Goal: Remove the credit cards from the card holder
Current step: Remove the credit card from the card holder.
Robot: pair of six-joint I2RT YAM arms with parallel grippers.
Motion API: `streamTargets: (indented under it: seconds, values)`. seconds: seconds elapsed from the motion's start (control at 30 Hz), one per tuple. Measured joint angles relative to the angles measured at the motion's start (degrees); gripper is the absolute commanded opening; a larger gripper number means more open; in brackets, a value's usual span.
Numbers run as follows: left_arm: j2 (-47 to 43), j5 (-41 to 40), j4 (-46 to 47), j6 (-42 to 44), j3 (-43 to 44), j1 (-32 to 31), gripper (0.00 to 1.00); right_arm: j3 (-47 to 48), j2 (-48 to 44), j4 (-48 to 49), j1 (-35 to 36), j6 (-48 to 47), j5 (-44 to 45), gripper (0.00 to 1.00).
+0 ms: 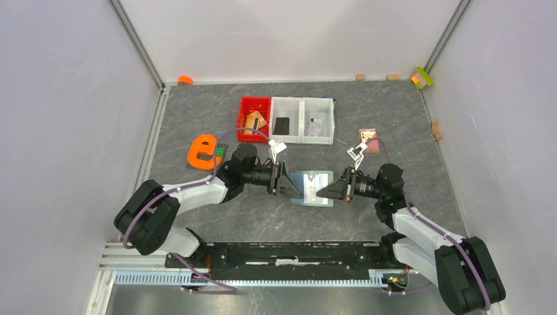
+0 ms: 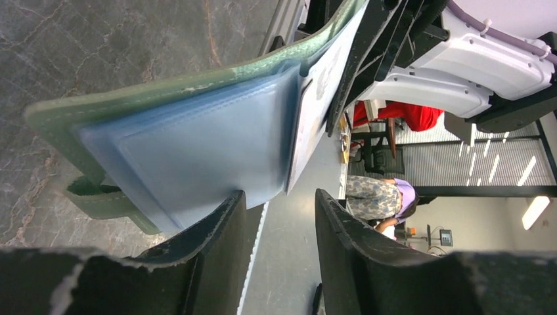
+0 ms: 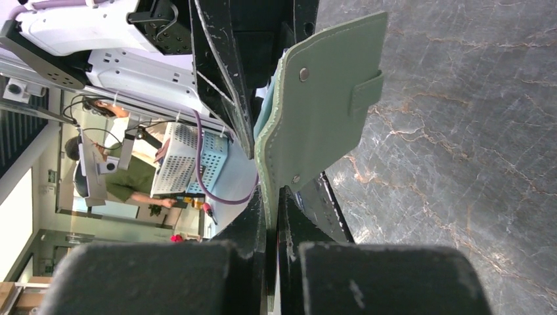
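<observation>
The card holder (image 3: 322,111) hangs open between the 2 arms at the middle of the table (image 1: 263,216), and as far as the wrist views show it is up off the surface. Its sage-green cover faces the right wrist camera, snap and tab showing. Inside, a bluish clear pocket (image 2: 197,151) covers one flap. At least 1 pale credit card (image 2: 320,85) sits against the other flap, edge-on to the left wrist camera. How many more cards lie behind it I cannot tell.

The right gripper (image 3: 272,210) has its jaws closed tight on the holder's edge and carries it alone. The left gripper (image 2: 279,200) has its jaws parted with nothing between them, one finger just under the rim of the pocket.

I judge this to be the extraction step, with no card out yet. The next move calls for the left jaws to close on the exposed card edge alone, not the pocket film, and to pull along the slot while the right arm holds firm.

Both arms reach inward, low and nearly level, their grippers facing each other across the holder.
</observation>
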Motion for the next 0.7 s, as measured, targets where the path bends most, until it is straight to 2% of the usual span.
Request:
streamTargets:
  seconds: [0.13,0.23,0.47,0.57,0.63,0.7]
  values:
    - [0.4,-0.5,0.0,0.0,1.4,-1.4,0.49,-0.6,-0.3,1.5,-0.1,1.5,-0.2,0.0]
    - [1.6,-0.5,0.0,0.0,3.4,-2.3,0.41,-0.8,-0.4,1.8,-0.2,2.3,-0.2,0.0]
    - [3.9,0.3,-0.1,0.0,5.4,-2.7,0.32,-1.4,-0.5,2.9,-0.2,3.1,-0.2,0.0]
    - [5.4,1.0,-0.2,0.0,6.4,-2.9,0.21,-1.5,-0.5,3.1,-0.2,3.2,-0.2,0.0]
    - [6.1,1.2,-0.2,0.0,6.5,-2.9,0.06,-1.6,-0.5,3.2,-0.2,3.2,-0.5,0.0]
    - [6.6,2.1,0.2,-0.2,6.5,-2.9,0.02,-1.7,-0.5,3.2,-0.1,3.2,-0.8,0.06]
